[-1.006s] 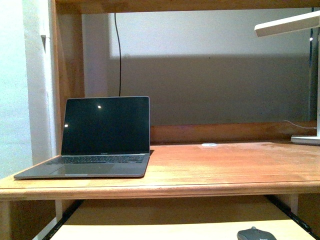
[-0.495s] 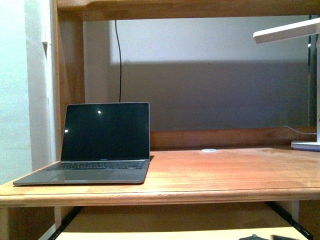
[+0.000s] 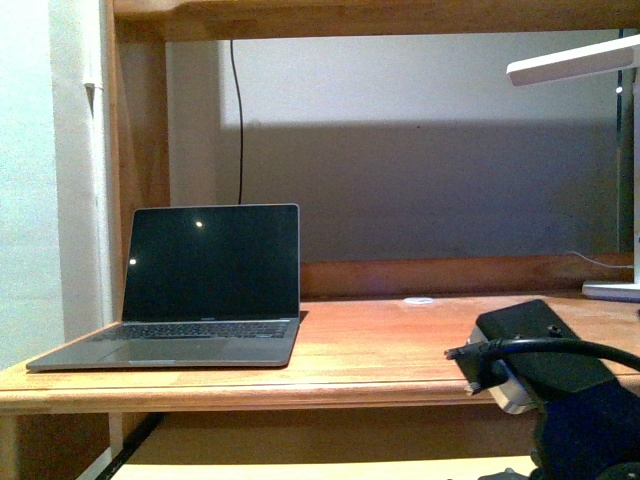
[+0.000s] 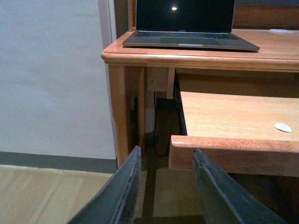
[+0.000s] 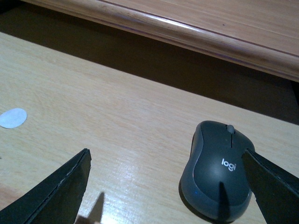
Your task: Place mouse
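Observation:
The mouse (image 5: 219, 170) is dark grey with a "logi" mark and lies on the light pull-out shelf (image 5: 117, 107) under the desk. My right gripper (image 5: 166, 186) is open just above the shelf. The mouse sits between its fingers, close against one finger (image 5: 271, 182) and far from the other. In the front view my right arm (image 3: 560, 390) fills the lower right and the mouse's top still shows beside it at the bottom edge. My left gripper (image 4: 167, 151) is open and empty, low in front of the shelf's front corner (image 4: 187, 149).
An open laptop (image 3: 210, 280) stands on the left of the wooden desk (image 3: 400, 350). A small white disc (image 3: 419, 300) lies at the desk's back, and a white lamp (image 3: 580, 55) stands at the right. Another white disc (image 5: 12, 117) lies on the shelf.
My right arm has come up into the front view at the lower right and is now beside the place where the mouse's top still shows. The view shifted slightly earlier.

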### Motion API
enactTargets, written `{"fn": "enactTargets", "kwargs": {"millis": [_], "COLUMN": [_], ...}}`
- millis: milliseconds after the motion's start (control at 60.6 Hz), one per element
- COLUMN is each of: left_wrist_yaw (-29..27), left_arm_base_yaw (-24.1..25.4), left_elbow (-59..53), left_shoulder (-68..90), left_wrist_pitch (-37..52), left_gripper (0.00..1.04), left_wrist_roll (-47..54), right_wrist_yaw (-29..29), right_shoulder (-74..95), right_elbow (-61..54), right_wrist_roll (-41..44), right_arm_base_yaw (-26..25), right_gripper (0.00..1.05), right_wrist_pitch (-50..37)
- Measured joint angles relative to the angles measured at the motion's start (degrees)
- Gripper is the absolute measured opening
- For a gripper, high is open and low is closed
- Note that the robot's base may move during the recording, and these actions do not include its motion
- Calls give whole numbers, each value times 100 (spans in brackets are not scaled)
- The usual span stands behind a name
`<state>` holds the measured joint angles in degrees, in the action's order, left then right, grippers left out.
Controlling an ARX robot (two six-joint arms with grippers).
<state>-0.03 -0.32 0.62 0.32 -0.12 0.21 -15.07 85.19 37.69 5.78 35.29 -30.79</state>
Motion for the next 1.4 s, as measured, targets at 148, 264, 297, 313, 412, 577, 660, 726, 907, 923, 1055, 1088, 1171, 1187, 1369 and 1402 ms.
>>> {"fn": "enactTargets", "kwargs": {"millis": [148,264,297,313,412,577,660,726,907,923,1055,1088,1171,1187,1369,1402], "left_wrist_yaw": [0,-2,0,0,0,0,0,-2,0,0,0,0,-2,-2,0,0], "left_arm_base_yaw": [0,0,0,0,0,0,0,0,0,0,0,0,0,0,0,0], "left_elbow": [0,0,0,0,0,0,0,0,0,0,0,0,0,0,0,0], "left_shoulder": [0,0,0,0,0,0,0,0,0,0,0,0,0,0,0,0], "left_wrist_pitch": [0,0,0,0,0,0,0,0,0,0,0,0,0,0,0,0], "left_gripper": [67,84,90,94,96,97,97,97,97,97,97,97,97,97,97,97], "left_wrist_roll": [0,0,0,0,2,2,2,2,2,2,2,2,2,2,2,2], "right_wrist_yaw": [-114,-256,-299,-326,-472,-579,-638,-645,-684,-695,-651,-634,-603,-590,-278,-247], "right_shoulder": [428,667,726,780,992,1172,1213,1244,1346,1360,1453,1453,1453,1453,1453,1453], "right_elbow": [337,507,542,573,708,835,898,962,1196,1202,1364,1405,1458,1462,1480,1478], "right_wrist_roll": [133,289,334,352,448,444,437,417,315,328,133,120,55,28,-260,-295], "right_arm_base_yaw": [-33,-116,-149,-175,-284,-415,-459,-494,-608,-619,-752,-772,-796,-807,-896,-901], "right_gripper": [97,97,97,97,97,97,97,97,97,97,97,97,97,97,82,77], "right_wrist_pitch": [118,122,122,122,125,195,256,341,809,837,1215,1311,1436,1447,1561,1567]}}
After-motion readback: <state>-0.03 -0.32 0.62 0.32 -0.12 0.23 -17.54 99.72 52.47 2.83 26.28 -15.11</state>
